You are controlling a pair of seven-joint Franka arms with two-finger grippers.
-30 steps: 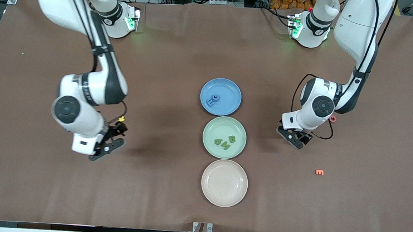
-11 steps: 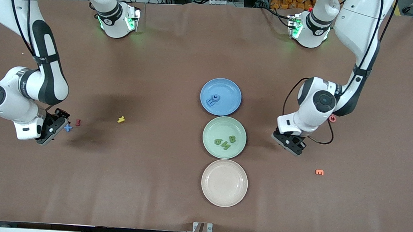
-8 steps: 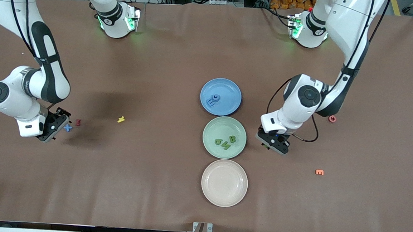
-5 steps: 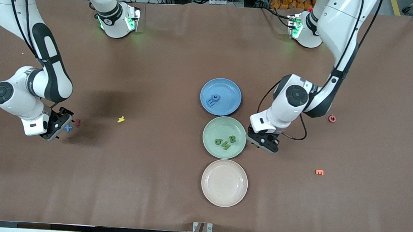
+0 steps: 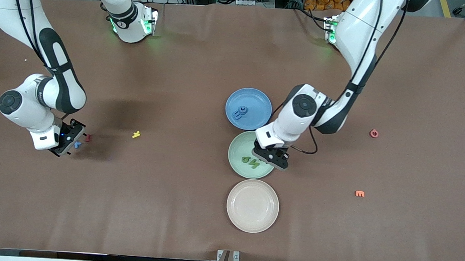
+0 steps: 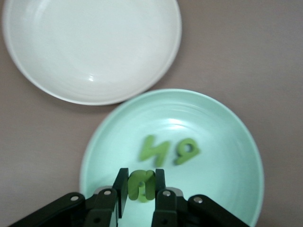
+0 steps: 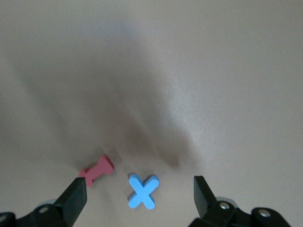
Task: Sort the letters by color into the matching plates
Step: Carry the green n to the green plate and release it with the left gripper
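A: Front view first. Where do the arms stand?

B: The left gripper [image 5: 272,158] hangs over the round pale mint green plate [image 5: 236,165], which sits on the brown bench [image 5: 171,207] between the round blue plate [image 5: 258,98] and the empty beige-pink plate [image 5: 252,205]. Two small green foam letters [image 5: 250,161] show in the mint plate, and two small blue foam pieces [image 5: 240,113] lie in the blue one. The right gripper [image 5: 69,138] is low at the right arm's end of the bench, over a small blue foam cross [image 5: 78,145], with a tiny dark red piece [image 5: 88,138] just beside it and a yellow piece [image 5: 136,134] farther toward the plates. An orange piece [image 5: 360,193] and a red ring-shaped piece [image 5: 374,133] lie at the left arm's end.

A: And the left wrist view?

B: Its jaws are clenched on a small green foam letter [image 6: 142,185], held upright above the mint plate's floor [image 6: 227,142], near the three green letters [image 6: 169,150] already lying there. The beige-pink plate [image 6: 90,47] is empty.

A: Right wrist view?

B: Its jaws stand released and wide, straddling the blue cross [image 7: 142,191]; the red piece [image 7: 97,171] lies close to one finger [image 7: 73,198].

A: So which step is this?

B: I'd say the left arm is about to drop its green letter; it only needs to let go. The right arm should descend and close on the cross alone, avoiding the red piece, then carry it to the blue plate.
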